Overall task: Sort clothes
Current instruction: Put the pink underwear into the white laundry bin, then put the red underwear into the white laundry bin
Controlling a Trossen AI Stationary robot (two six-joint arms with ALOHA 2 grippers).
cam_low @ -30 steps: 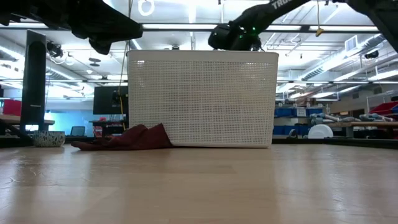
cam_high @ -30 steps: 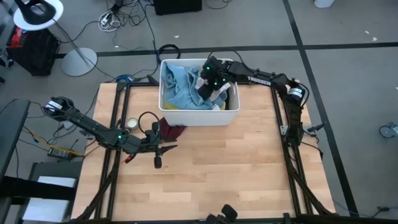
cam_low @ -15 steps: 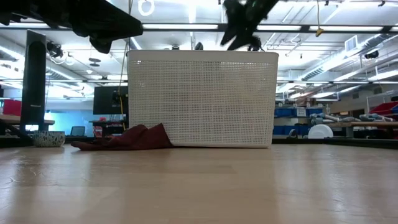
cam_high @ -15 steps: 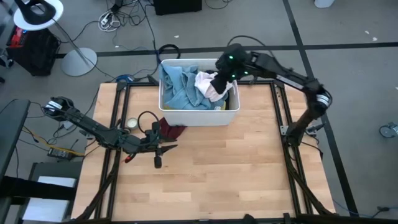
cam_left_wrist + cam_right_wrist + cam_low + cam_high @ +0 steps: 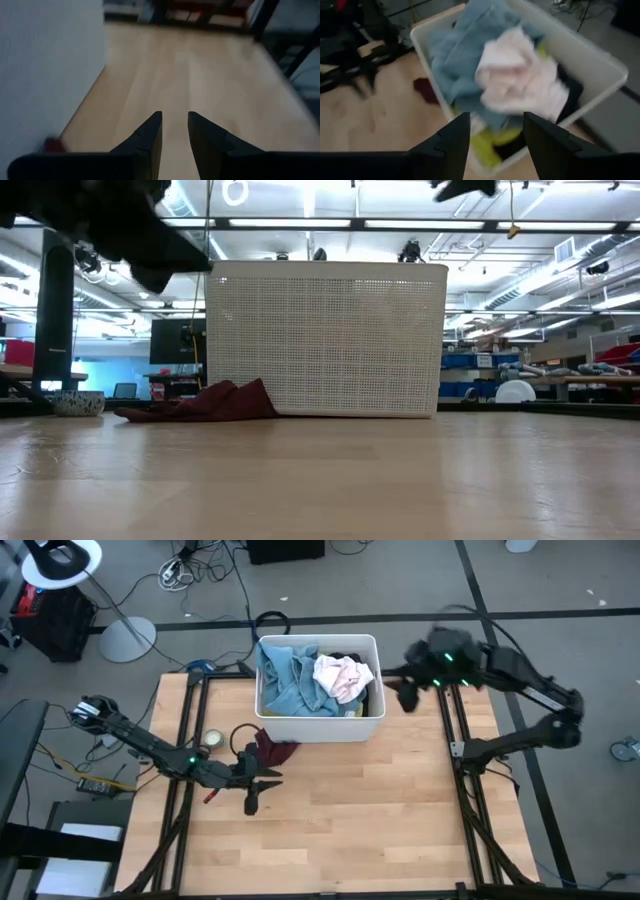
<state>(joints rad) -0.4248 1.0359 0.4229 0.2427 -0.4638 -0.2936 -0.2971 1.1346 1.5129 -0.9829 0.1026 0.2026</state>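
The white bin [image 5: 320,727] stands at the table's far middle. It holds light blue denim [image 5: 285,675], a pale pink garment [image 5: 342,675] on top, black cloth [image 5: 367,692] and some yellow [image 5: 492,142]. A maroon garment [image 5: 272,748] lies flat on the table against the bin's near left corner; it also shows in the low view [image 5: 200,402]. My left gripper [image 5: 272,776] hovers just near of the maroon garment, open and empty, and shows in its wrist view [image 5: 175,120]. My right gripper [image 5: 405,698] hangs open and empty in the air beyond the bin's right wall, and shows in its wrist view [image 5: 495,125].
A small round object [image 5: 212,739] sits on the table left of the maroon garment. Bare wooden tabletop [image 5: 380,810] spreads near of the bin. Table frame rails [image 5: 455,730] run along both sides. Cables and a lamp base [image 5: 125,638] lie on the floor beyond.
My right gripper has risen out of the bin and swung toward the table's right edge, past the bin's right wall. The pale pink garment, which it covered before, now lies in view on top of the pile. The maroon garment has stayed where it was.
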